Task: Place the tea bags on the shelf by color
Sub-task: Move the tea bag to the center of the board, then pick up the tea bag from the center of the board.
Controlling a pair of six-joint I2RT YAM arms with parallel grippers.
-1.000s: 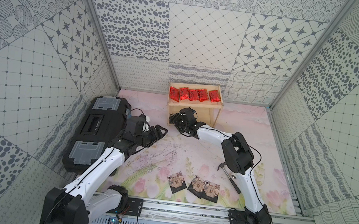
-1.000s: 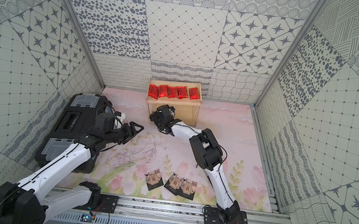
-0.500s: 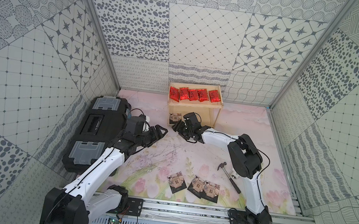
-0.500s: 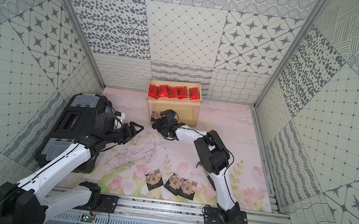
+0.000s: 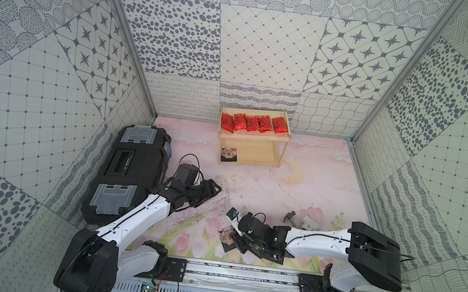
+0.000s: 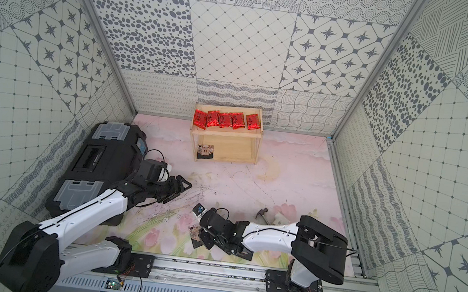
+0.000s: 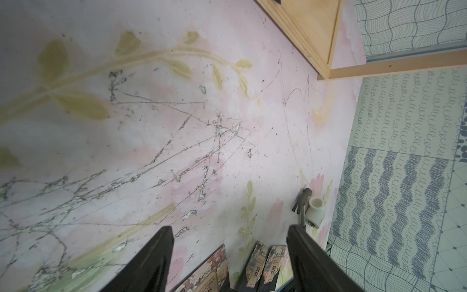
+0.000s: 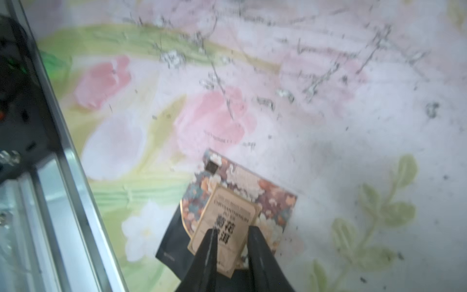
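On the shelf (image 5: 256, 155), the top tier already carries all five red packets (image 5: 252, 123), and one dark sachet (image 5: 229, 154) lies at the lower tier's end. Three sachets (image 7: 255, 260) are still on the mat (image 5: 252, 185) by the near rail. Over one sachet (image 8: 240, 187) the right gripper (image 8: 232, 228) stands narrow, jaws astride the label; whether it pinches cannot be told. The left gripper (image 7: 230, 227) hangs wide and empty.

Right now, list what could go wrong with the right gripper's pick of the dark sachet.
1. The dark sachet lies flat on the mat; the right gripper straddles its tan label and may slip off.
2. Two other sachets lie close by; lifting could drag or flip them.
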